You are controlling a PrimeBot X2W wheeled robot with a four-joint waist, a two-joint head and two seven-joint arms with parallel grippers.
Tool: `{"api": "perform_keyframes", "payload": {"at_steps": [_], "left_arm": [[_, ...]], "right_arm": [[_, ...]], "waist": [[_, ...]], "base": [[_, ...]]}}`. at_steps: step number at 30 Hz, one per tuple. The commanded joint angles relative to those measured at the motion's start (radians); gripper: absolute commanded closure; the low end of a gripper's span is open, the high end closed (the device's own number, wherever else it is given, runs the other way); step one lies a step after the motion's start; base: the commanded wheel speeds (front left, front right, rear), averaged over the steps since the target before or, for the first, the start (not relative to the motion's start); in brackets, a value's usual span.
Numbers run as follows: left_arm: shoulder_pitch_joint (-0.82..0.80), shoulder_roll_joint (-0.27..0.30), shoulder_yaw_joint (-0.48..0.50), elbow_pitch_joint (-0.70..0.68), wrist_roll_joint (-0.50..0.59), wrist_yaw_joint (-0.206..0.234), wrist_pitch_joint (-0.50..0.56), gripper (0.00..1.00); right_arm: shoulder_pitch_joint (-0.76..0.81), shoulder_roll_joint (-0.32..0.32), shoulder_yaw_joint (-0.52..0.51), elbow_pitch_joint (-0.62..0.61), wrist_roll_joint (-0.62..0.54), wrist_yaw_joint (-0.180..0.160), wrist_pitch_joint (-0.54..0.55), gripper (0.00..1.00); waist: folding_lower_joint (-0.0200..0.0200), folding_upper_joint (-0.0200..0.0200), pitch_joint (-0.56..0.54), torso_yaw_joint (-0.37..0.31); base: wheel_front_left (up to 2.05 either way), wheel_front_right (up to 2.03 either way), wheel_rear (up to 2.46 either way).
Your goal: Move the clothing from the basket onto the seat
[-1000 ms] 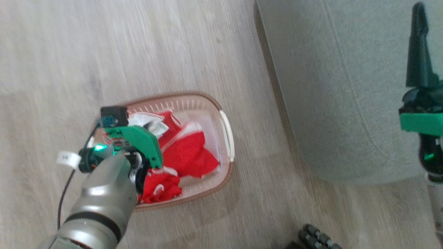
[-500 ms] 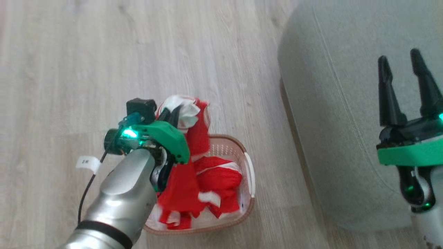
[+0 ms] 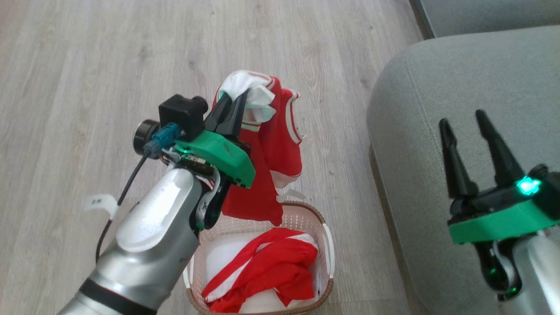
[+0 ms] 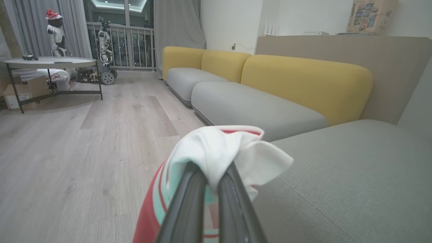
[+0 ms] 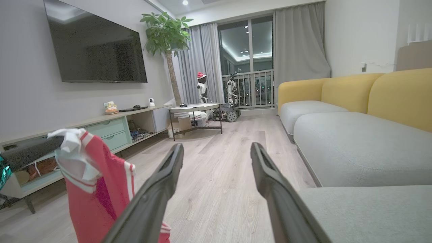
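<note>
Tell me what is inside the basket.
One crumpled red garment with white stripes lies in the basket, pale bottom showing beside it. Anything beneath it is covered, and the left forearm hides the far left corner. The second red garment hangs above, pinched by the left gripper.

Right gripper [image 5: 216, 146]: two dark fingers spread wide apart, nothing between them.
Clothing [image 5: 98, 192]: red garment with white trim, hanging left of the right gripper; its white top is gathered at the tip of the left gripper's fingers [image 5: 30, 152].
Seat [image 5: 364, 212]: grey cushion just right of the right gripper.
Floor [image 5: 219, 182]: pale wood, beyond the right gripper.
Round table [image 5: 194, 108]: far ahead of the right gripper.
Television [image 5: 94, 47]: on the wall, up and left of the right gripper.
</note>
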Motion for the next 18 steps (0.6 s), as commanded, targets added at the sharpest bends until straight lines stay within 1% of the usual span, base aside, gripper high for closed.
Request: {"api": "perform_keyframes", "payload": {"at_steps": [1,8,15,18], "left_arm": [[-0.065,0.033,0.033,-0.057,0.011,0.009,0.011,1.0],[-0.104,0.049,0.023,-0.172,0.023,0.027,0.074,1.0],[-0.101,0.05,0.004,-0.212,0.023,0.032,0.101,1.0],[-0.093,0.047,-0.004,-0.22,0.021,0.031,0.103,1.0]], "right_arm": [[-0.001,-0.006,0.024,-0.025,-0.008,0.0,-0.006,0.0],[0.026,-0.015,0.084,-0.006,-0.004,0.0,-0.006,0.0],[0.022,-0.027,0.171,0.01,0.013,0.0,-0.006,0.0],[0.003,-0.052,0.241,0.021,0.034,0.0,-0.006,0.0]], "waist": [[0.0001,-0.0001,-0.015,0.004],[0.0001,-0.0001,-0.036,0.002],[0.0001,-0.0001,-0.043,0.001],[0.0001,-0.0001,-0.044,0.008]], "base": [[0.0,0.0,0.0],[0.0,0.0,0.0],[0.0,0.0,0.0],[0.0,0.0,0.0]]}}
